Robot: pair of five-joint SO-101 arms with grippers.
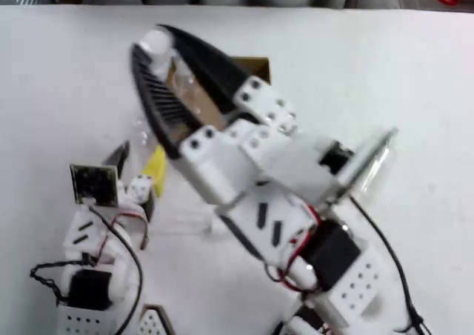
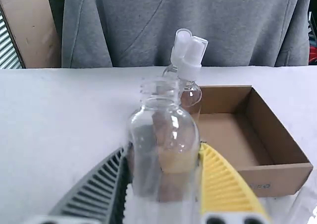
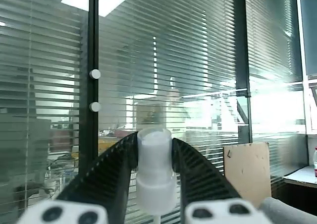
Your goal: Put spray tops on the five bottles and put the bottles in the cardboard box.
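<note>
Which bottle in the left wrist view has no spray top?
The clear bottle clamped in the left gripper: its neck is open. The two bottles behind it wear white spray tops.

Cardboard box (image 2: 282, 177), one; bottles, three: uncapped bottle (image 2: 161, 144), two capped bottles (image 2: 190, 92); separate spray top (image 3: 156, 169), one.

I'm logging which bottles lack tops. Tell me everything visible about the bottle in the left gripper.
The bottle is clear, round-shouldered, seemingly glass or hard plastic, and looks empty. Its threaded neck is open, with no top on it. It stands upright, clamped low on its sides between the left gripper's grey and yellow fingers, over the white table. Its base is hidden.
</note>
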